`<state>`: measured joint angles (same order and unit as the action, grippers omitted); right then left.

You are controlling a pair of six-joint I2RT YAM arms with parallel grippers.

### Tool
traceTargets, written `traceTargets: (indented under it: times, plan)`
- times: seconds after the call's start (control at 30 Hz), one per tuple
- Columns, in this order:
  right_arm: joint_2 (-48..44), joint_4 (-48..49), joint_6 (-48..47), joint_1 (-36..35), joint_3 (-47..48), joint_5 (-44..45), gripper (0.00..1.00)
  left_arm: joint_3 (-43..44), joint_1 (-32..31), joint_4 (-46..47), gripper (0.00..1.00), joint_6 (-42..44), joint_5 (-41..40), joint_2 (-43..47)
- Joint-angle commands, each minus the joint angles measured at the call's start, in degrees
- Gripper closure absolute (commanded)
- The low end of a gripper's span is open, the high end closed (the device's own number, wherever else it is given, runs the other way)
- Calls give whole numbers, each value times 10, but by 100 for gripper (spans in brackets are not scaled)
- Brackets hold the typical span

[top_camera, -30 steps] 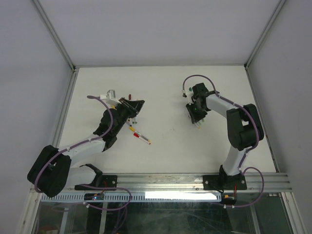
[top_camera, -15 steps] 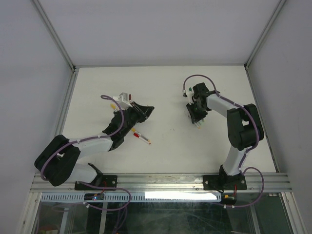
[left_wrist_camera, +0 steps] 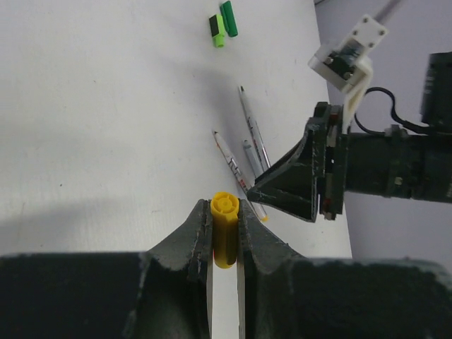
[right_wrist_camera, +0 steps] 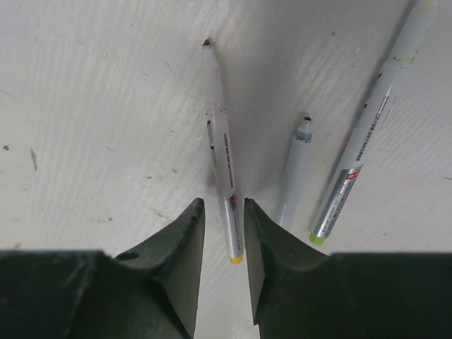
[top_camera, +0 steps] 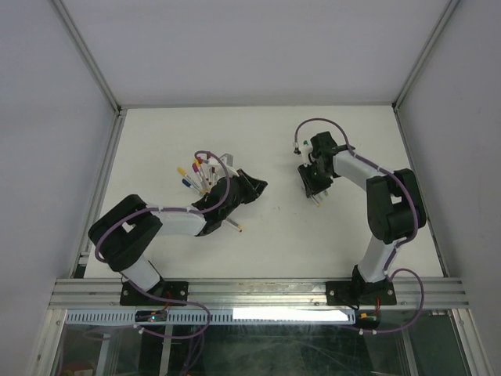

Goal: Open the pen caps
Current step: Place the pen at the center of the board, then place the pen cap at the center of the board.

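Left jaws grip a yellow pen cap [left_wrist_camera: 224, 229] tight. Right jaws stand apart, straddling a white pen barrel [right_wrist_camera: 224, 169] on the counter [right_wrist_camera: 92, 106], with two more barrels [right_wrist_camera: 295, 176] just beside it at two o'clock. Farther out, at twelve o'clock from the left jaws — two green caps [left_wrist_camera: 228, 18] side by side.

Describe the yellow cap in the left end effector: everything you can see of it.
The yellow cap is a short, smooth cylinder of bright yellow plastic, and its round end shows concentric rings. It is pinched on both sides between the dark fingers of the left end effector. Its ringed end pokes just past the fingertips, above the white table. Nothing else touches it.
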<state>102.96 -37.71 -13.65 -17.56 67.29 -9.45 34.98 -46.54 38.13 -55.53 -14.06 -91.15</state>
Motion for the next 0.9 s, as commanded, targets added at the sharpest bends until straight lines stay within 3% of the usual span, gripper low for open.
traceTargets:
  times: [0.0,0.2,0.4,0.87]
  plan:
    - [-47,4,-6,4,24,-17,67,89,-12,-76,100,-16,-48,-45]
    - [-66,3,-13,11,25,-37,62,197,-14,-161,100,-8,-52,-135]
    - [-98,3,-17,35,27,-70,58,370,-14,-299,100,30,-57,-239]
    - [-144,11,-11,97,21,-120,56,688,0,-445,100,115,-77,-439]
